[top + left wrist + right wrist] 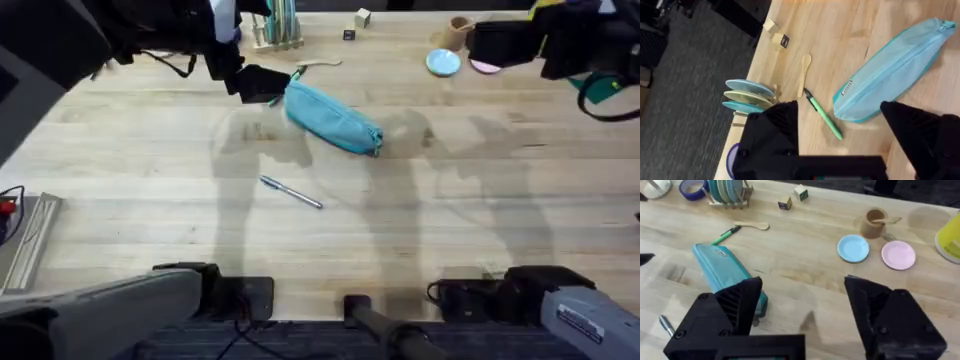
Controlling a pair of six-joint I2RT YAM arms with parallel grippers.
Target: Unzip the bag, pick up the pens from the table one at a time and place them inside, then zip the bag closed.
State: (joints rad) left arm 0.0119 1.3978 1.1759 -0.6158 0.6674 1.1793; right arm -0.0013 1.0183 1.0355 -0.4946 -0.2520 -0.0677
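Both hands gape wide, the left hand [840, 145] above the green pen [823, 115] beside the bag [895, 67].

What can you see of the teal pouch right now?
The bag is a teal, elongated soft fabric pouch lying flat on the table, angled diagonally. A zipper runs along its length, with the end hardware at its lower right end in the overhead view. A small label shows near one end in the left wrist view. The green pen lies by that end. Neither gripper touches it.
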